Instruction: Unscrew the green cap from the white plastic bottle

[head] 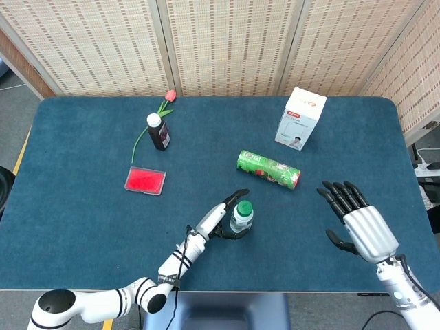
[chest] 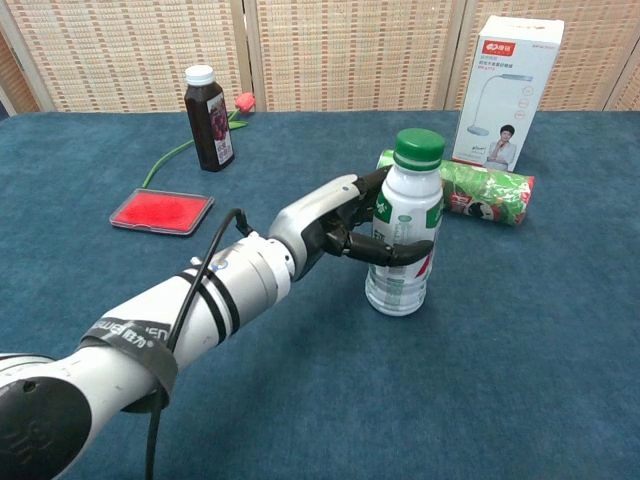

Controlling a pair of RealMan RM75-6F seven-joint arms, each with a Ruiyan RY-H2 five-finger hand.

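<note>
The bottle (chest: pixel 402 236) stands upright mid-surface, cap (chest: pixel 419 148) on. The left hand (chest: pixel 345 225) wraps its body, seemingly steadying it. The right hand (head: pixel 357 217) hovers spread, well apart; it likely must come pinch the cap and twist.

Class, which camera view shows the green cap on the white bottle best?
The chest view: the green cap appears side-on, large and unobstructed above the left hand. The head view shows only its small round top.
</note>
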